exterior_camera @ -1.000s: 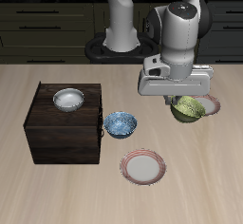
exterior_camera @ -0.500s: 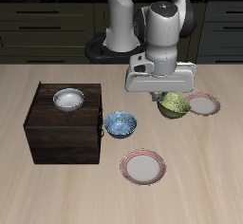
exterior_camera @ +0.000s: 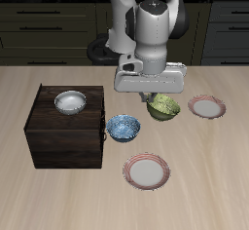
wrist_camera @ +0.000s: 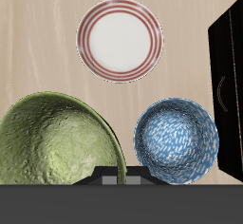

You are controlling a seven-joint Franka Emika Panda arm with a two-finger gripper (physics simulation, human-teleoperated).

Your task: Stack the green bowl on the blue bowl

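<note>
Gripper (exterior_camera: 159, 95) apparently grips the mottled, tilted green bowl (exterior_camera: 164, 105) beside the speckled blue bowl (exterior_camera: 124, 128)

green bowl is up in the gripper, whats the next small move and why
Probably carry the green bowl sideways until it is centred over the blue bowl. The gripper holds it by the rim, lifted, but it hangs beside the blue bowl, not above it.

The green bowl (exterior_camera: 164, 106) hangs just beside the blue bowl (exterior_camera: 124, 128), plate (exterior_camera: 147, 172) nearer front.
</note>
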